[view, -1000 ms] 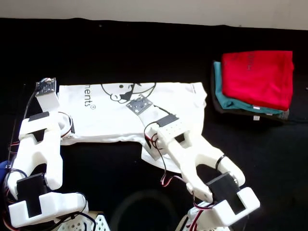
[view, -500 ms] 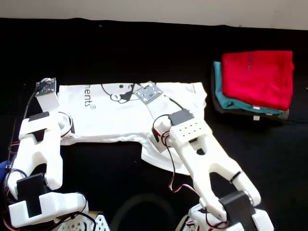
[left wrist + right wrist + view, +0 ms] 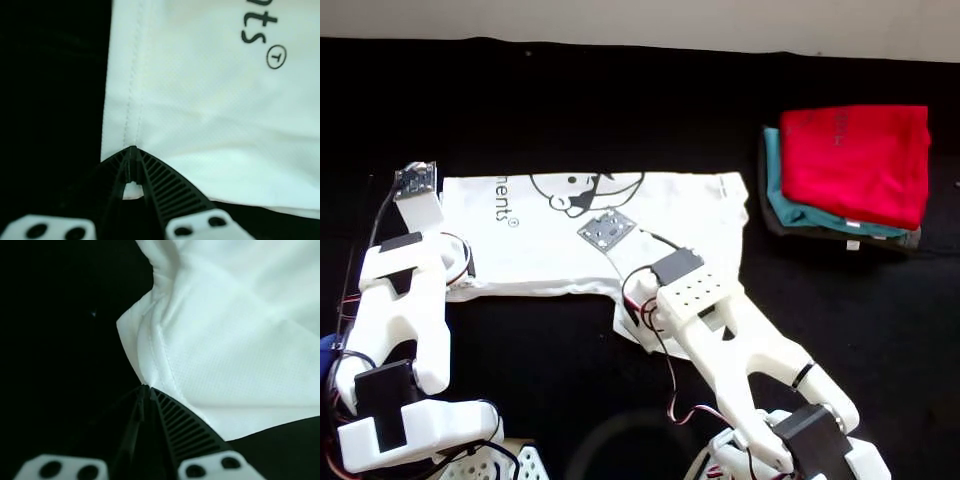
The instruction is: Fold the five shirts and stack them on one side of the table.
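On the black cloth-covered table (image 3: 620, 110), centre-left: white shirt with a black printed graphic (image 3: 550, 245). It lies flat, partly folded into a wide band, print facing up. Long edges run across the table. One loose flap juts from the near edge toward the arm bases, at the right end of the band.

Left arm (image 3: 400, 310), white plastic, stands at the shirt's left end, wrist over the left hem. Left gripper (image 3: 131, 162): black ribbed fingers pressed together on the stitched hem at a corner of the white shirt. A sliver of white fabric shows between them. Black lettering sits on the cloth further in from that hem.

Right arm (image 3: 720, 320), white plastic, lies across the near flap, wrist over the middle of the shirt. Right gripper (image 3: 146, 392): fingers closed, tips meeting on a stitched, creased edge of the white shirt. Cloth bunches in soft folds just beyond the tips, with black table beside it.

Far right side of the table, well apart from the white shirt: a stack of folded garments. Folded red shirt (image 3: 855, 160) on top. Folded teal shirt (image 3: 782, 205) beneath it, its edge showing on the left and near sides. A dark folded garment (image 3: 915, 238) at the bottom, barely distinct from the table.
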